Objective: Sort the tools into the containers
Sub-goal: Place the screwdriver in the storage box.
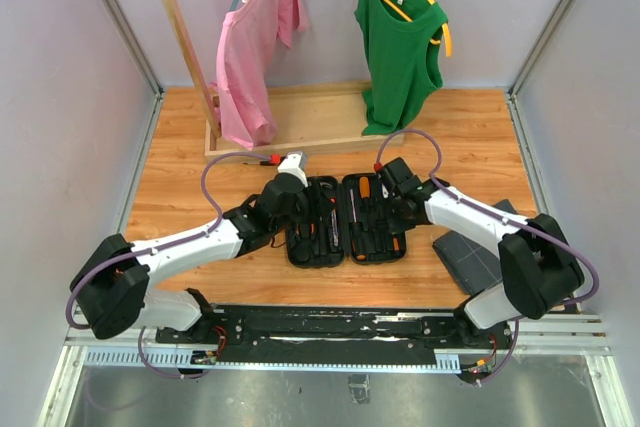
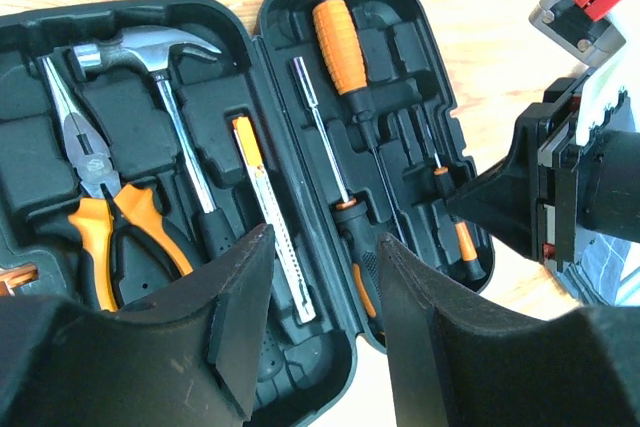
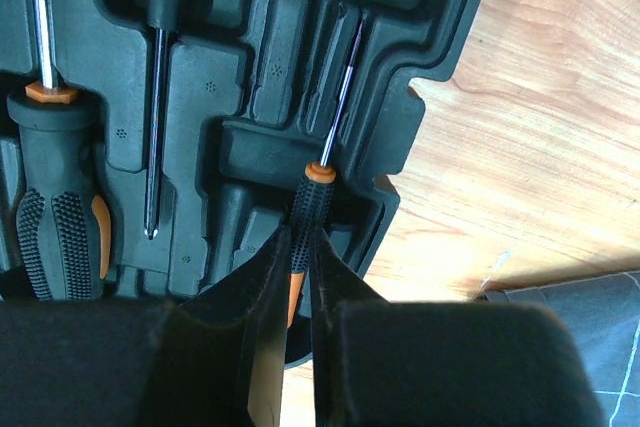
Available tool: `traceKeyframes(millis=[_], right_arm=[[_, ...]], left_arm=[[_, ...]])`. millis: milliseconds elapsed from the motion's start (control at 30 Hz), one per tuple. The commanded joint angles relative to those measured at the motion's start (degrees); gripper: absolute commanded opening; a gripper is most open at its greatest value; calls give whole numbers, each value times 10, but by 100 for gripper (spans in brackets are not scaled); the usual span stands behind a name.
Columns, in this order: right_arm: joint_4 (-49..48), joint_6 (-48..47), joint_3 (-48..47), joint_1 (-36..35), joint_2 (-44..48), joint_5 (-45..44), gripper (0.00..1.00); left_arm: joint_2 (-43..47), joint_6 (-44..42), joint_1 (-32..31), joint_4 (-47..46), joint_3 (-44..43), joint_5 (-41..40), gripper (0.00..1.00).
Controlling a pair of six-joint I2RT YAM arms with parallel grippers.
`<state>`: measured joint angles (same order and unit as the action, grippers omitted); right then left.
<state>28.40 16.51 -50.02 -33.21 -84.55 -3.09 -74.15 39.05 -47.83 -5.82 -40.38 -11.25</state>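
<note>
My right gripper (image 3: 298,239) is pressed together on the black-and-orange handle of a small screwdriver (image 3: 316,192). Its shaft runs straight ahead of the fingertips along a groove of the tool case (image 3: 440,37). My left gripper (image 2: 325,257) hangs spread over the open case, with nothing between its fingers. Ahead of it to the left lie the orange-handled pliers (image 2: 105,202), and beyond them the hammer (image 2: 150,47). Ahead to the right lies an orange-handled screwdriver (image 2: 340,42).

White arms (image 1: 190,240) with black joints (image 1: 112,297) and purple cables (image 1: 207,185).
</note>
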Motion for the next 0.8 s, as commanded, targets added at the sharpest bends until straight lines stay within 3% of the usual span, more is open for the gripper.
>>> traceKeyframes(millis=[0,467,767], right_arm=[[22,-13,19,9,-49,5,11],[20,0,32,8,-63,8,10],[12,-17,4,8,22,19,23]], left_arm=[[-10,-1,-4,-4,-17,6,49],[-15,-5,-4,-6,-19,8,49],[-6,-27,0,12,-24,-13,49]])
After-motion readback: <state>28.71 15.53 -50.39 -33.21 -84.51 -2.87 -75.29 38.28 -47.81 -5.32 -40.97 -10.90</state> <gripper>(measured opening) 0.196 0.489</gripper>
